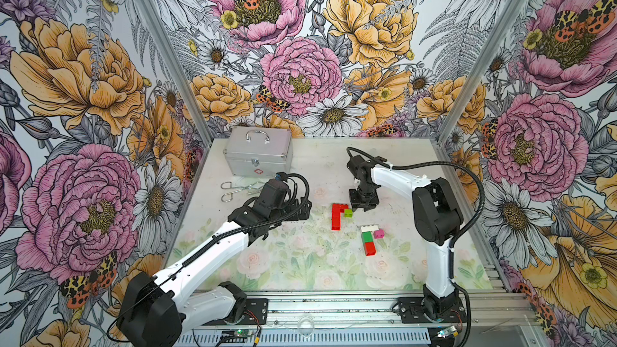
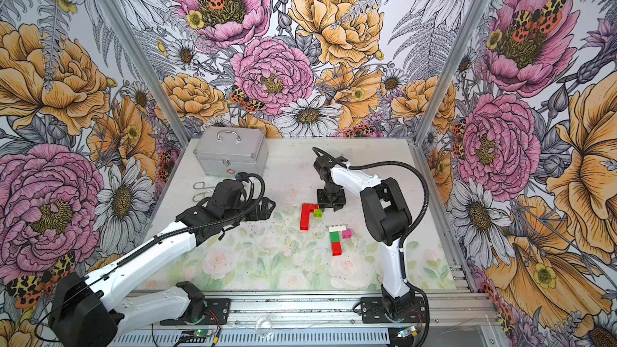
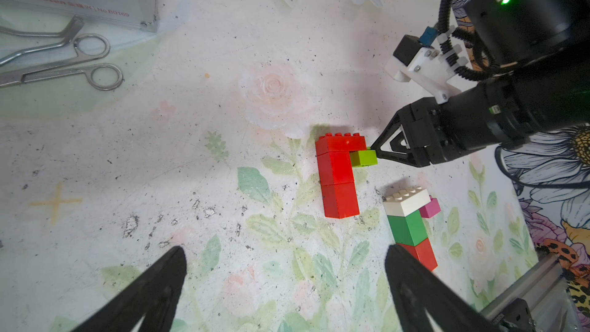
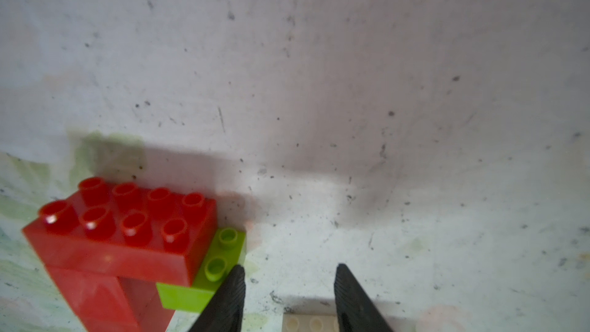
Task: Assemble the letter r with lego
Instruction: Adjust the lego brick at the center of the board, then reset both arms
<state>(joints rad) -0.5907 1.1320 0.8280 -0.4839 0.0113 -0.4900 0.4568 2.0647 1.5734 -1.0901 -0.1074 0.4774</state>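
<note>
— where's the lego?
— on the table (image 1: 300, 168), in front of the silver case (image 1: 257, 155) and off toward the right arm's side. three red bricks (image 1: 337, 218) lie joined, a long one set across a column of two. a lime brick (image 1: 348, 212) sits tucked under the long one's overhang, touching it.
— and the rest?
— farther from the case, in one line: a white brick (image 1: 369, 228) capping a dark green brick (image 1: 367, 237), then a single red brick (image 1: 370, 248). a pink brick (image 1: 379, 233) sits under the white one's overhang.
— the arms?
— the right arm (image 1: 434, 215) rises from its base and folds over, wrist pointing down at the table. the right gripper (image 4: 290, 269) is partly parted with nothing between its fingers, and one fingertip (image 4: 234, 282) touches the lime brick's outer side. the left arm (image 1: 217, 245) stretches high above the table toward its middle. the left gripper (image 3: 285, 250) is spread wide and empty, clear of every brick.
</note>
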